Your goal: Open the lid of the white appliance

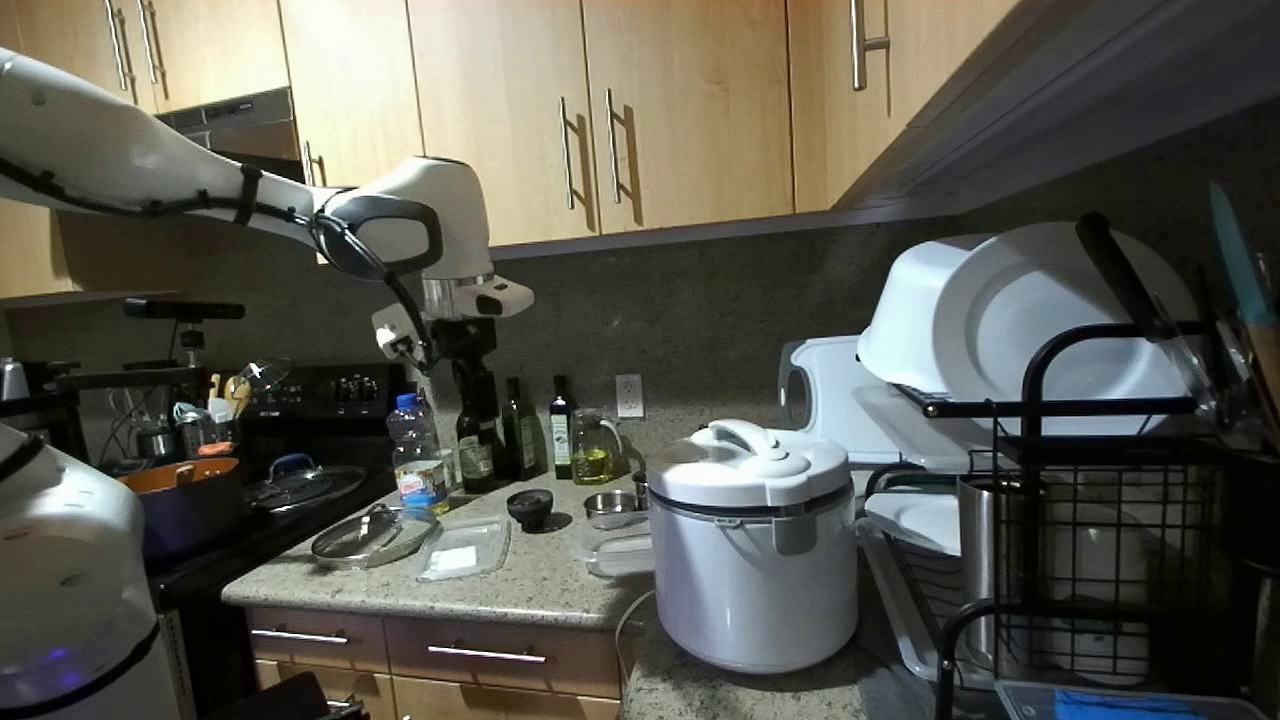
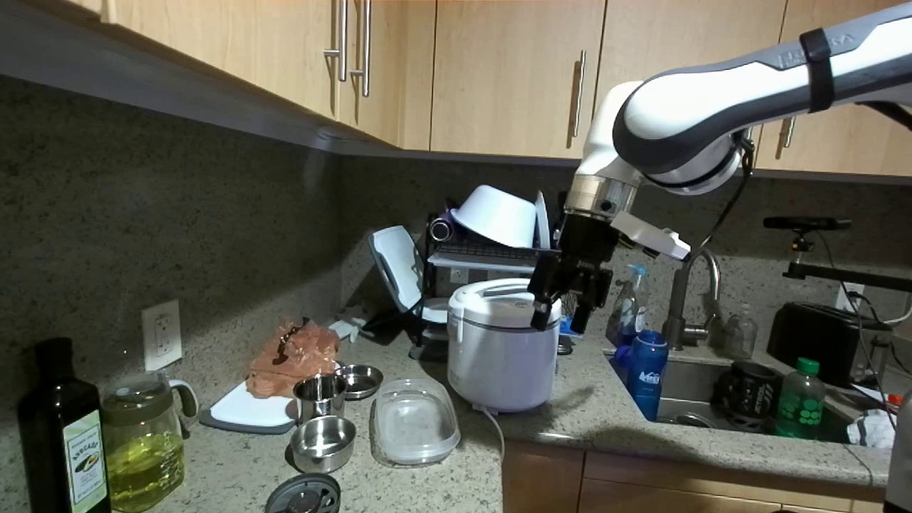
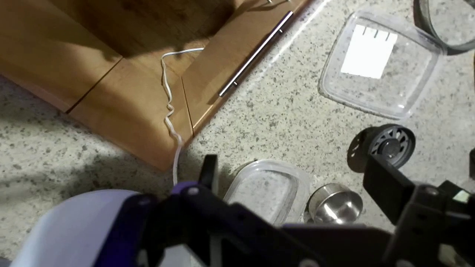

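The white appliance (image 1: 755, 590), a round rice cooker, stands upright at the counter corner in both exterior views (image 2: 499, 367). Its white lid (image 1: 755, 465) sits down on the body, with a handle on top and a grey tab (image 1: 796, 535) at the rim. In the wrist view only part of the appliance (image 3: 81, 222) shows at lower left, partly behind a finger. My gripper (image 2: 561, 320) is open, pointing down, with nothing between its fingers. It hangs apart from the appliance, over the counter; in the wrist view (image 3: 297, 176) its fingers are wide apart.
A clear container (image 3: 263, 189), a steel cup (image 3: 336, 204) and a dark strainer piece (image 3: 391, 146) lie on the counter below. Bottles (image 1: 521, 435) stand by the wall. A dish rack (image 1: 1040, 400) stands close beside the appliance. Cabinets (image 1: 690, 110) hang above.
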You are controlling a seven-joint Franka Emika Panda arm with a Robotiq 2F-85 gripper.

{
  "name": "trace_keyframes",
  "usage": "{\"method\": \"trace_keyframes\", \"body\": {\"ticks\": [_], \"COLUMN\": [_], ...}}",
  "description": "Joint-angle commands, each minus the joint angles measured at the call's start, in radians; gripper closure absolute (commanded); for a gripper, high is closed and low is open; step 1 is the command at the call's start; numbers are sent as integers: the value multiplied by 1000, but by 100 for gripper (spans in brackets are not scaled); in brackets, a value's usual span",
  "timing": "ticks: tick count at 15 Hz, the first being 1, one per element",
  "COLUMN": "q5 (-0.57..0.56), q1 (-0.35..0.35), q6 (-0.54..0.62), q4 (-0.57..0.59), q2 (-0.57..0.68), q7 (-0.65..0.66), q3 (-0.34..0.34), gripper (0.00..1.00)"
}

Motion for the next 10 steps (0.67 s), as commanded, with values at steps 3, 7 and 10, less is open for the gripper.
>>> {"method": "trace_keyframes", "body": {"ticks": [3, 7, 10], "q5": [61, 56, 34], "q1": [-93, -168, -232], "q6": [42, 41, 54], "q4": [-16, -7, 15], "q2": [-27, -41, -55], "q7": [171, 314, 410], "q3": [-2, 4, 7], "gripper": [0, 0, 0]}}
